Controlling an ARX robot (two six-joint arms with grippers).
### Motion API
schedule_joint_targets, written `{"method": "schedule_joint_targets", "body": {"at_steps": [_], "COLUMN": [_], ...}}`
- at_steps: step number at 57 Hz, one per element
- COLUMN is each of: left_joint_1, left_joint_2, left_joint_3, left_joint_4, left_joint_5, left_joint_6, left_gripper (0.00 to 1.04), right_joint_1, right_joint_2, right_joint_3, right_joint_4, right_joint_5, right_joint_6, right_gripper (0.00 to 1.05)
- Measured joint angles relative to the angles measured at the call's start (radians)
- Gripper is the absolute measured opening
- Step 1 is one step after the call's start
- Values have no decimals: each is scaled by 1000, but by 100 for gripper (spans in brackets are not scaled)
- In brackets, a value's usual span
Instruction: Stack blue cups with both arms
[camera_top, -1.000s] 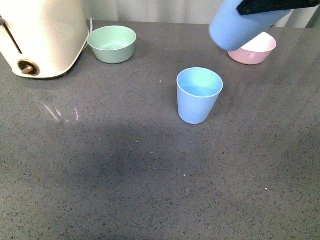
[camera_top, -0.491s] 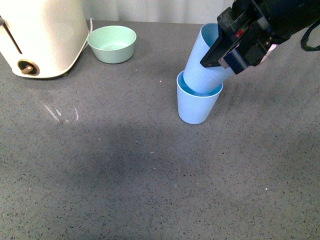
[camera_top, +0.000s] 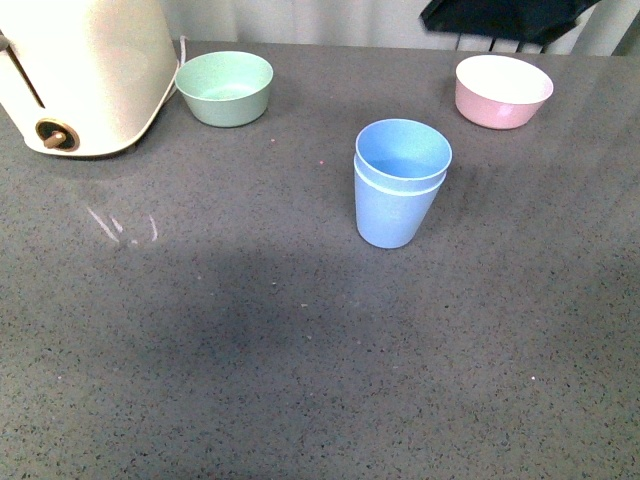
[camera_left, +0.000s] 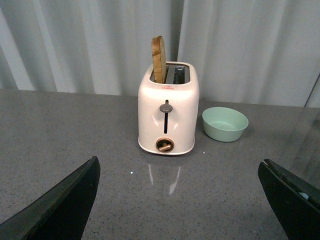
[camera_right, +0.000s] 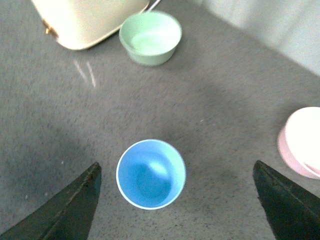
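Two light blue cups stand nested on the grey table: the inner cup sits upright inside the outer cup, its rim a little above the outer rim. The right wrist view looks straight down into the nested cups. My right gripper is open and empty, high above the cups; a dark part of the right arm shows at the top edge of the front view. My left gripper is open and empty, away from the cups, facing the toaster.
A cream toaster holding a slice of bread stands at the back left. A mint-green bowl sits beside it. A pink bowl sits at the back right. A curtain hangs behind the table.
The right gripper carried the second blue cup down into the standing cup, let it go and rose up out of the front view. The cup now sits upright, nested.
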Motion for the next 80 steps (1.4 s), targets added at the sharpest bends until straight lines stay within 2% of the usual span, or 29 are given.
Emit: {"method": "schedule_joint_targets", "body": {"at_steps": [1, 2, 4, 7, 9, 13, 22, 26, 44, 49, 54, 80], "left_joint_1": [0, 0, 0, 0, 0, 0, 0, 0, 0, 0, 0, 0], "left_joint_2": [0, 0, 0, 0, 0, 0, 0, 0, 0, 0, 0, 0], "left_joint_3": [0, 0, 0, 0, 0, 0, 0, 0, 0, 0, 0, 0], "left_joint_4": [0, 0, 0, 0, 0, 0, -1, -1, -1, -1, -1, -1], "left_joint_5": [0, 0, 0, 1, 0, 0, 0, 0, 0, 0, 0, 0], "left_joint_6": [0, 0, 0, 0, 0, 0, 0, 0, 0, 0, 0, 0], "left_gripper": [96, 96, 96, 96, 96, 96, 96, 96, 96, 96, 96, 96], "right_joint_1": [-6, -5, -7, -15, -30, -68, -131, -147, -217, -269, -299, -303], "right_joint_2": [-31, -62, -126, -178, -228, -288, -412, -449, -653, -700, -747, -990], "right_joint_3": [-25, -64, -161, -255, -359, -496, -691, -727, -886, -908, -930, -999], "right_joint_4": [30, 101, 291, 462, 623, 763, 808, 810, 767, 739, 713, 566], "right_joint_5": [18, 83, 263, 402, 522, 547, 479, 464, 396, 322, 319, 312], "right_joint_6": [26, 63, 126, 182, 227, 270, 296, 296, 299, 299, 300, 300], "right_gripper": [93, 91, 84, 77, 68, 52, 14, 3, 2, 2, 2, 2]}}
